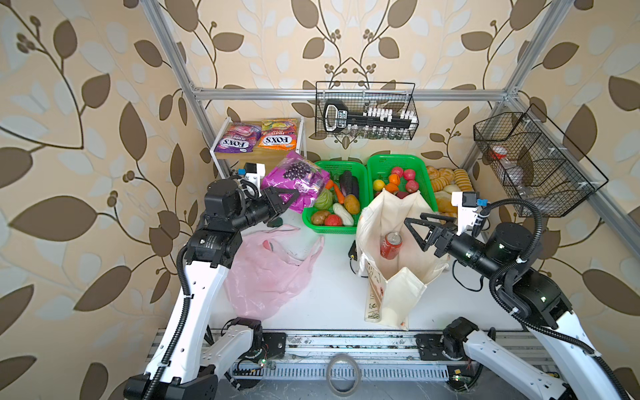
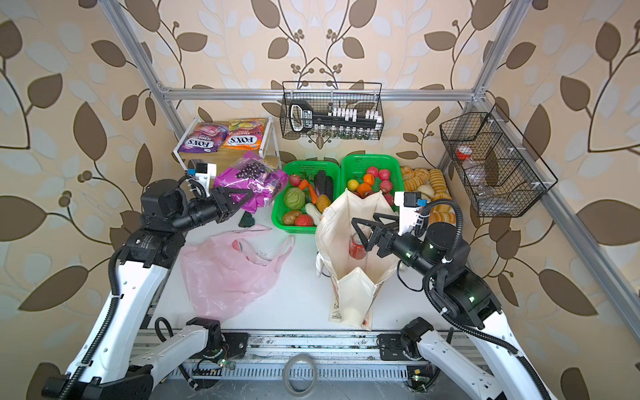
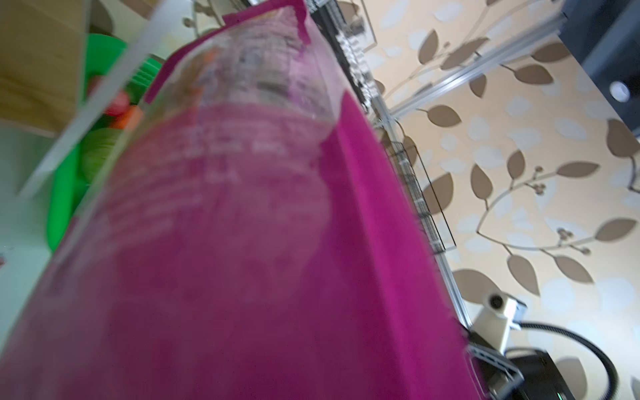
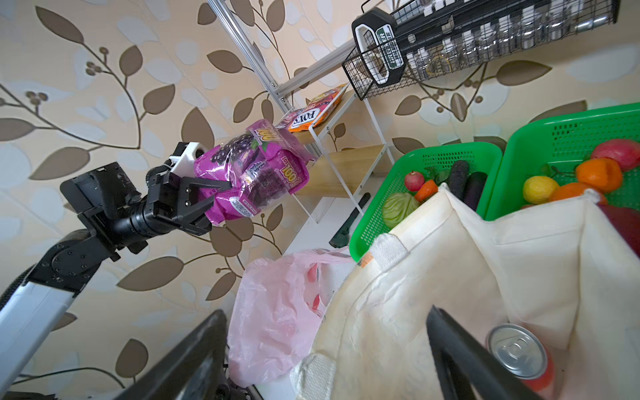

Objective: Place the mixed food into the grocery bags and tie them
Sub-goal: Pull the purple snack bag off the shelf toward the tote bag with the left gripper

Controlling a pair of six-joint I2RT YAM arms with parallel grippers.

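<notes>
My left gripper [image 1: 290,200] [image 2: 246,198] is shut on the purple grape-picture packet [image 1: 296,178] [image 2: 252,178] [image 4: 252,173]. It holds the packet in the air beside the white shelf, above the far end of the pink plastic bag [image 1: 273,273] [image 2: 228,273] [image 4: 277,318]. That packet [image 3: 259,242] fills the left wrist view and hides the jaws there. My right gripper [image 1: 414,217] [image 2: 363,217] [image 4: 325,311] hangs open and empty over the mouth of the cream canvas tote [image 1: 374,221] [image 2: 332,225] [image 4: 519,259]. A red soda can [image 1: 391,245] [image 2: 357,246] [image 4: 519,353] stands inside the tote.
An orange FOX'S pouch [image 1: 278,133] and a purple one [image 1: 237,136] lie on the white shelf. A green basket [image 1: 401,161] of lemons and oranges and another [image 1: 332,165] of vegetables stand behind the bags. Bread loaves [image 1: 446,180] lie far right. Wire baskets [image 1: 365,110] [image 1: 530,162] hang on the frame.
</notes>
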